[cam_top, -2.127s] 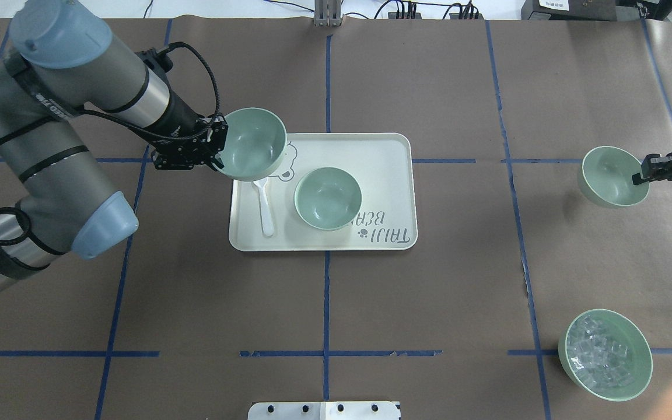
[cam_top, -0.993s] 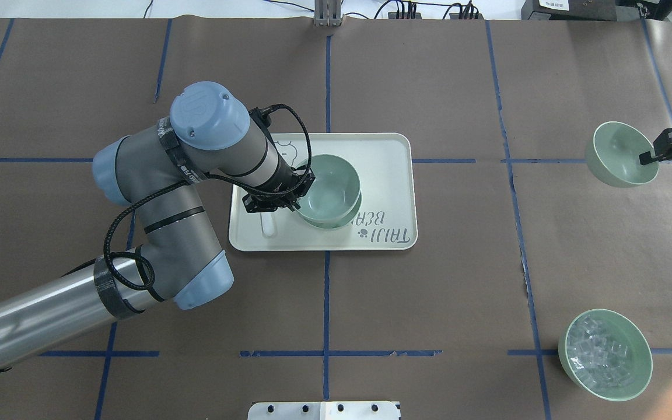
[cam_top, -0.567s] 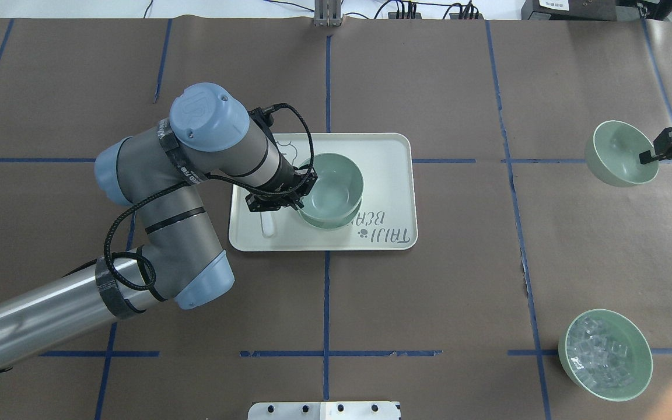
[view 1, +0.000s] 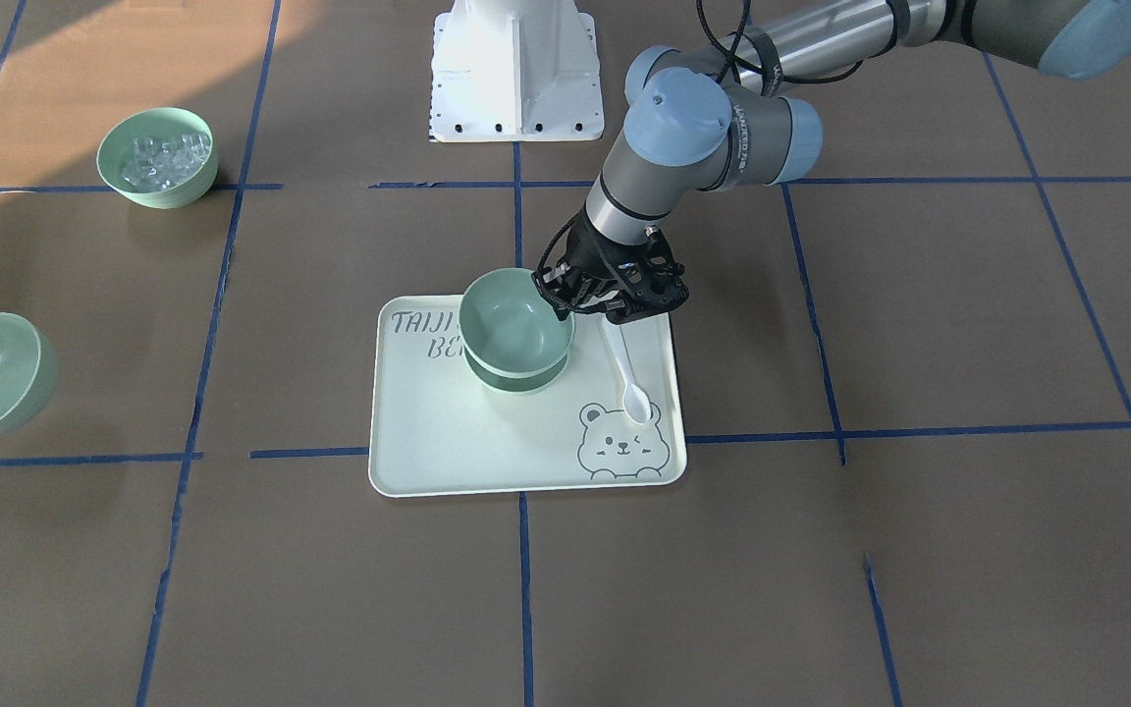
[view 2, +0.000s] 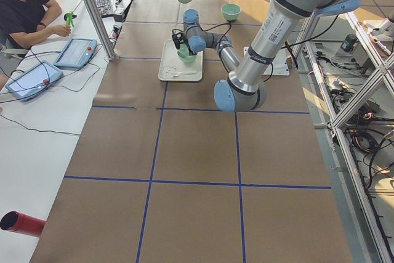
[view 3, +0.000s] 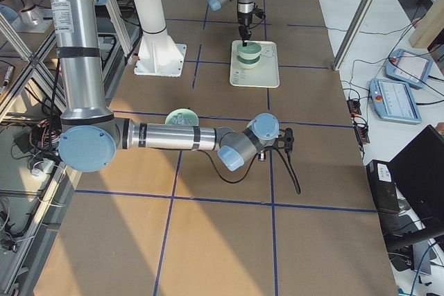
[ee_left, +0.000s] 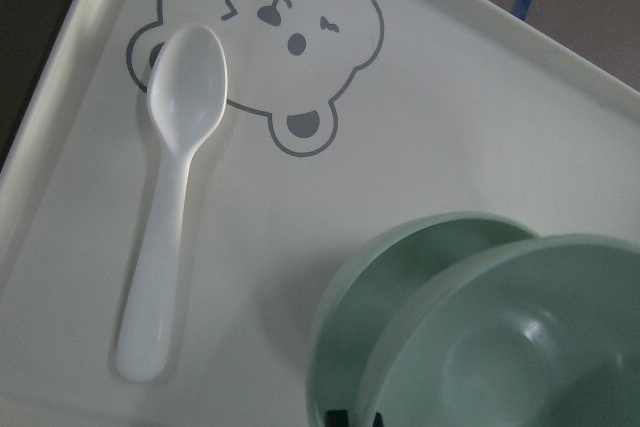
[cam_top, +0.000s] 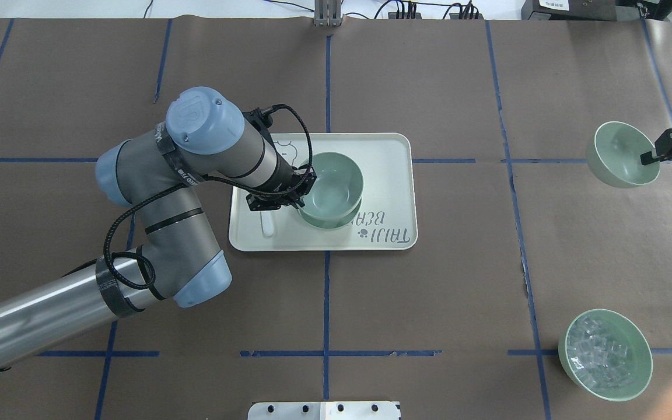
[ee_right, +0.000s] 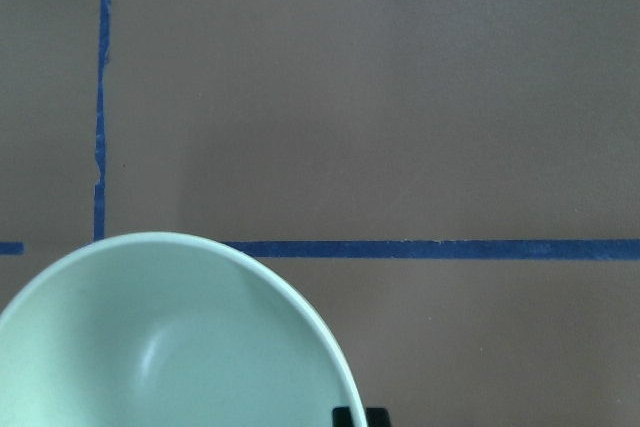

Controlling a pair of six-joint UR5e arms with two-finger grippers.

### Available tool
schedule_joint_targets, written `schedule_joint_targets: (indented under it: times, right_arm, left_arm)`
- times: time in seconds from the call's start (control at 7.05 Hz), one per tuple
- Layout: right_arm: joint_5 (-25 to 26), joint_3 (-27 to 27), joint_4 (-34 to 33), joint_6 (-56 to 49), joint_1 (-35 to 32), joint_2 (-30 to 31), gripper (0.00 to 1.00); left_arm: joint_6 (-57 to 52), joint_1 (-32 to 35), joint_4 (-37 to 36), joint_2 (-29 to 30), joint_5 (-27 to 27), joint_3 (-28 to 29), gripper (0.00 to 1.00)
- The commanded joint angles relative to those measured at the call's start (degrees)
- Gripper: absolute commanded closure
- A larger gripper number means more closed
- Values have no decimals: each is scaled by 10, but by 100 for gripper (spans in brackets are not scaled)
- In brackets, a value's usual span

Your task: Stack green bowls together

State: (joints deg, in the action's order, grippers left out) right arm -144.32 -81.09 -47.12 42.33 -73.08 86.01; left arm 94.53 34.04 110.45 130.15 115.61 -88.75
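One green bowl stands on the bear-print tray (cam_top: 388,175), and another is held just over it. The upper bowl (cam_top: 333,182) is held slightly tilted just above the lower bowl (view 1: 516,380). My left gripper (cam_top: 303,197) is shut on the upper bowl's near-left rim. The left wrist view shows the upper bowl (ee_left: 520,347) held over the lower bowl (ee_left: 400,272). My right gripper (cam_top: 650,157) is shut on the rim of the third green bowl (cam_top: 619,154) and holds it tilted above the table at the far right. That bowl fills the bottom of the right wrist view (ee_right: 170,347).
A white spoon (view 1: 624,371) lies on the tray beside the lower bowl, under my left wrist. A green bowl of clear cubes (cam_top: 604,354) stands at the near right. Brown paper with blue tape lines covers the table.
My left arm carried its bowl from the tray's far-left corner to just over the bowl on the tray. My right gripper lifted its bowl. Both have hardly moved in the last half second.
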Motion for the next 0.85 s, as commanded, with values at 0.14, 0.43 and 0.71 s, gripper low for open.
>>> schedule_joint_targets:
  times: [0.14, 0.43, 0.71]
  right_arm:
    - [-1, -3, 0, -1, 0, 2, 100]
    - [-3, -12, -1, 0, 0, 2, 100]
    - [-40, -32, -8, 2, -7, -15, 100]
  left_arm:
    - [0, 1, 38, -2, 0, 16, 0]
    - [0, 14, 35, -2, 2, 14, 0]
    - [-9, 51, -9, -2, 26, -5, 0]
